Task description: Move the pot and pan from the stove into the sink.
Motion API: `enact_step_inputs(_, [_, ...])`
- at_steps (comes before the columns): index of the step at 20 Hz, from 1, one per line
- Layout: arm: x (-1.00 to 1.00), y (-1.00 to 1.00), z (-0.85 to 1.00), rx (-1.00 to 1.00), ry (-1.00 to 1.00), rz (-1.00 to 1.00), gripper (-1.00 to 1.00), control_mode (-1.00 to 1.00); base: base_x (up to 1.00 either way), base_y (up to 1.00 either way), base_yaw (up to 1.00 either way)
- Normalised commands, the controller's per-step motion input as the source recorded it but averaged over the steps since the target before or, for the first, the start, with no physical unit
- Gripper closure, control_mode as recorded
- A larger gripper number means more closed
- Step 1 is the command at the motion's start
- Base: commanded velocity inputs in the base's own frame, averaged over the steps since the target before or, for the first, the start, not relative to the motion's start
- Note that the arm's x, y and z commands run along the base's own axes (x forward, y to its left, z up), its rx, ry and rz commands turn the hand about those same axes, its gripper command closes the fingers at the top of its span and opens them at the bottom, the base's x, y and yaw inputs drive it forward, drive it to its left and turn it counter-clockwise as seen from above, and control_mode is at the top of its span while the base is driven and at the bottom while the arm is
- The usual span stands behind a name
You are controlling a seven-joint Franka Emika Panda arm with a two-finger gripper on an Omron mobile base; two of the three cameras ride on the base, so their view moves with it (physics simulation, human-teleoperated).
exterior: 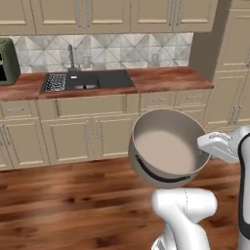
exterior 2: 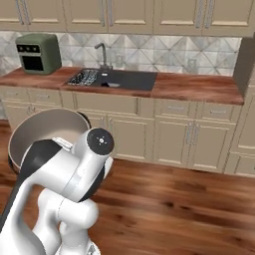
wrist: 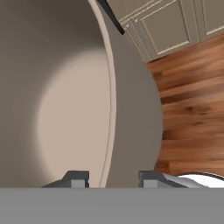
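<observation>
1. While the arm stands over the wood floor point(exterior: 58, 205), the gripper point(wrist: 111, 178) pinches the pot's point(exterior: 168, 146) rim, one finger point(wrist: 74, 179) inside the wall and the other outside.
2. Held in the air, the pot tilts with its open mouth up and toward the cameras; it carries no lid, and a dark handle runs along its lower side.
3. Well beyond it, the sink point(exterior: 105, 79) sits in the counter point(exterior: 166, 78), a wire rack point(exterior: 55, 82) at its left end and a faucet point(exterior 2: 102, 54) behind.
4. Left of the sink stands a green oven point(exterior 2: 39, 53).
</observation>
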Motion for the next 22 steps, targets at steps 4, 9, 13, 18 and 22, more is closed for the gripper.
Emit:
enact_step_inputs(4, [0.0,0.0,0.0,0.0,0.0,0.0,1.0,1.0,1.0,0.35,0.0])
enact_step_inputs(9, [0.0,0.0,0.0,0.0,0.0,0.0,1.0,1.0,1.0,0.32,-0.01])
enact_step_inputs(13, [0.0,0.0,0.0,0.0,0.0,0.0,1.0,1.0,1.0,0.28,-0.01])
enact_step_inputs(18, [0.0,0.0,0.0,0.0,0.0,0.0,1.0,1.0,1.0,0.24,-0.01])
enact_step_inputs(22, [0.0,0.0,0.0,0.0,0.0,0.0,1.0,1.0,1.0,0.22,-0.01])
